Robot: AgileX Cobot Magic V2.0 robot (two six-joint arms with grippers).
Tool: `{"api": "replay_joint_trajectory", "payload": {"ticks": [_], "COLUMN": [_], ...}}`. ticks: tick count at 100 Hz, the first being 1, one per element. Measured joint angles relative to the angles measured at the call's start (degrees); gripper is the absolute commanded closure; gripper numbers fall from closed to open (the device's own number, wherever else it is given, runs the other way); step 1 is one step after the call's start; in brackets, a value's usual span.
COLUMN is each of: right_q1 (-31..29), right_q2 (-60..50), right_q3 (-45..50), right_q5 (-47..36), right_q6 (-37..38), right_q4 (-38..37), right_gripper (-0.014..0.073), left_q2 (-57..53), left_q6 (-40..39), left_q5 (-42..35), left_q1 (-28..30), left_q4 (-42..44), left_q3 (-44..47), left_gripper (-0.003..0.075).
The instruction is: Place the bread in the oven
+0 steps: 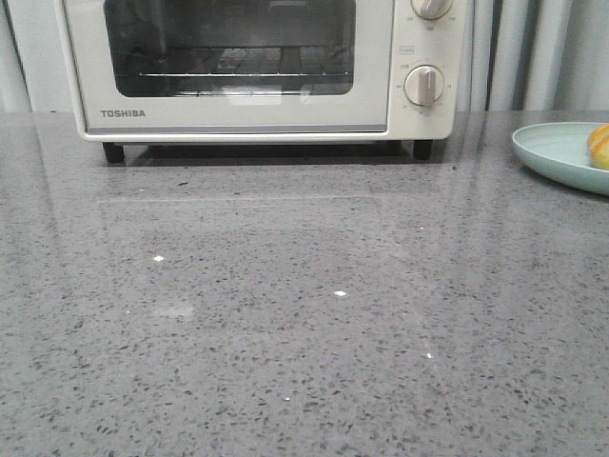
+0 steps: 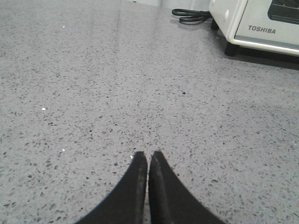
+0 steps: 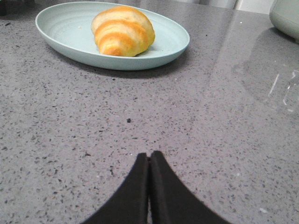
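A black power cord (image 2: 190, 16) is lying coiled on the grey speckled worktop (image 1: 285, 324) beside the oven's left corner, seen only from the left wrist. The left gripper (image 2: 148, 156) is hovering low over bare worktop, its dark fingers (image 2: 133, 186) pressed together tip to tip with nothing between them, well apart from the oven.

The oven (image 1: 257, 67) is standing at the back of the worktop, left of centre in the front view, its long side running across the view and its glass door facing forward. The door is sitting closed; a wire rack (image 1: 228, 74) is showing through the window, two round knobs (image 1: 423, 86) are sitting on the right panel, and black feet are lifting the cream-white body off the worktop.

Further right, a pale blue-green plate (image 3: 70, 44) is resting on the worktop near the right edge of the front view, well apart from the oven. The bread (image 3: 122, 31) is lying on this plate, golden-yellow with paler stripes across a glossy ridged crust. In the right wrist view its long axis is running obliquely, one end turned toward the camera.

The right gripper (image 3: 149, 156) is hanging over open worktop short of the plate, its fingers (image 3: 168, 191) shut against each other and holding nothing.
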Motion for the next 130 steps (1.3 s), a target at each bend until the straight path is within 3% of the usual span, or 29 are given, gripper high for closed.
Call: {"api": "replay_joint_trajectory", "payload": {"ticks": [28, 40, 55, 78, 94, 116, 130], "right_q1": [0.0, 0.0, 0.0, 0.0, 0.0, 0.0, 0.0], "right_q2": [0.0, 0.0, 0.0, 0.0, 0.0, 0.0, 0.0], "right_q3": [0.0, 0.0, 0.0, 0.0, 0.0, 0.0, 0.0], "right_q5": [0.0, -0.4, -6.3, -12.9, -16.3, -19.5, -18.8], "right_q6": [0.0, 0.0, 0.0, 0.2, 0.3, 0.3, 0.5], "right_q4": [-0.4, -5.5, -12.7, -11.4, -1.8, 25.8, 31.0], "right_gripper": [0.0641, 0.0641, 0.0641, 0.0641, 0.0641, 0.0641, 0.0641], "left_q2": [0.0, 0.0, 0.0, 0.0, 0.0, 0.0, 0.0], "left_q6": [0.0, 0.0, 0.0, 0.0, 0.0, 0.0, 0.0], "left_q5": [0.0, 0.0, 0.0, 0.0, 0.0, 0.0, 0.0], "left_q1": [0.0, 0.0, 0.0, 0.0, 0.0, 0.0, 0.0], "left_q4": [0.0, 0.0, 0.0, 0.0, 0.0, 0.0, 0.1], "left_q3": [0.0, 0.0, 0.0, 0.0, 0.0, 0.0, 0.0], "left_gripper": [0.0741, 0.0741, 0.0741, 0.0741, 0.0741, 0.0741, 0.0741]}}
